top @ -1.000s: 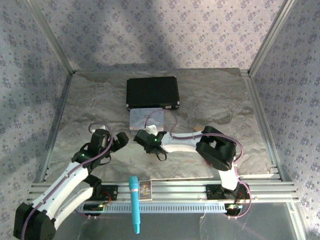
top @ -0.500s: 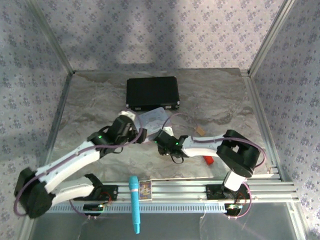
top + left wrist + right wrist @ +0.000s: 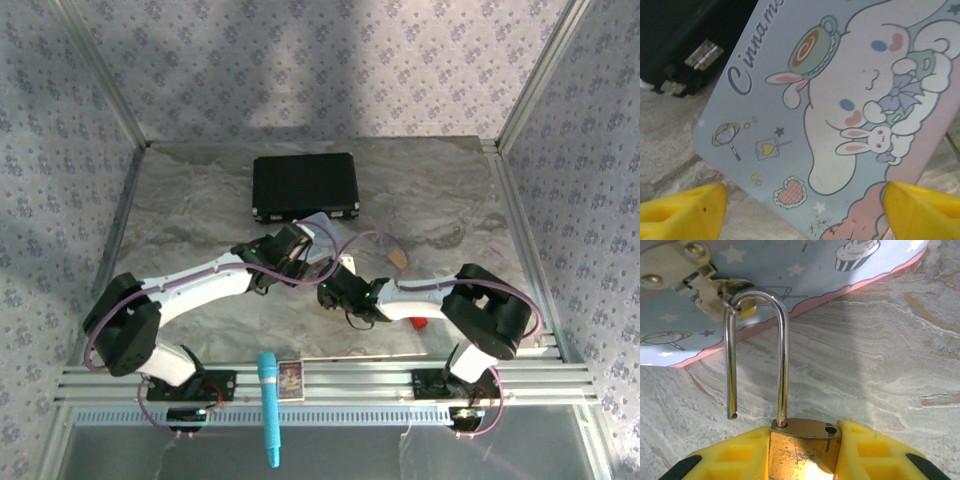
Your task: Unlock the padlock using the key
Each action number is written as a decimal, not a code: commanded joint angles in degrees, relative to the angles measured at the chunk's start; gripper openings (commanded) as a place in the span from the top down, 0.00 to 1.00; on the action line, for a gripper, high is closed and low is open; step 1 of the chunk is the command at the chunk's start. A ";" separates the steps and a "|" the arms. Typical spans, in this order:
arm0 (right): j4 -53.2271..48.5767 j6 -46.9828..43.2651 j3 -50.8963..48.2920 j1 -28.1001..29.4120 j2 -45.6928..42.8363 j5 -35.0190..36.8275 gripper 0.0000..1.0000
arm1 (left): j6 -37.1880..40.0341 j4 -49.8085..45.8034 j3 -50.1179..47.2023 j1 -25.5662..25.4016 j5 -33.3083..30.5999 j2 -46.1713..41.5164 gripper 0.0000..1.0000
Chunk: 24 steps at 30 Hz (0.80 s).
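My right gripper [image 3: 805,442] is shut on the brass padlock [image 3: 801,456], its yellow fingers [image 3: 732,457] pressing both sides of the body. The silver shackle [image 3: 783,355] is open: one leg sits in the body, while the free end hangs loose beside it. Its loop passes through the metal hasp [image 3: 695,267] of the pale blue tin [image 3: 805,270]. From above, the right gripper [image 3: 333,287] sits just in front of the tin [image 3: 322,228]. My left gripper [image 3: 802,215] is open, its yellow fingertips [image 3: 682,210] low over the tin's cartoon lid [image 3: 830,100]. The key is hidden.
A black case [image 3: 305,187] lies shut behind the tin. A tan wooden block [image 3: 397,258] and a red cylinder [image 3: 418,322] lie near the right arm. A teal pen [image 3: 268,405] and a small card [image 3: 290,378] rest on the front rail.
The left arm has swung from the left side across to the tin, its gripper now over the lid. The right gripper has shifted slightly right, still holding the padlock.
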 commanded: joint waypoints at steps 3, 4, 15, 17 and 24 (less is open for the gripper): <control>7.92 5.14 -1.70 -1.51 4.35 0.86 0.74 | 3.73 -1.18 0.05 -0.93 -4.22 3.40 0.22; 9.12 5.64 -2.00 -1.56 4.54 0.49 0.74 | 3.90 -1.25 0.07 -1.07 -4.21 3.84 0.24; 18.62 11.89 -5.10 -3.00 4.52 -1.07 0.75 | 3.59 -0.24 -1.10 -2.34 -2.05 6.62 0.27; 18.60 12.23 -4.92 -3.06 4.36 -0.50 0.75 | 3.51 -0.15 -1.31 -2.32 -1.42 6.57 0.27; 22.08 13.87 -3.83 -3.99 5.88 0.64 0.76 | 4.09 -0.57 -2.07 -2.32 -0.66 7.28 0.30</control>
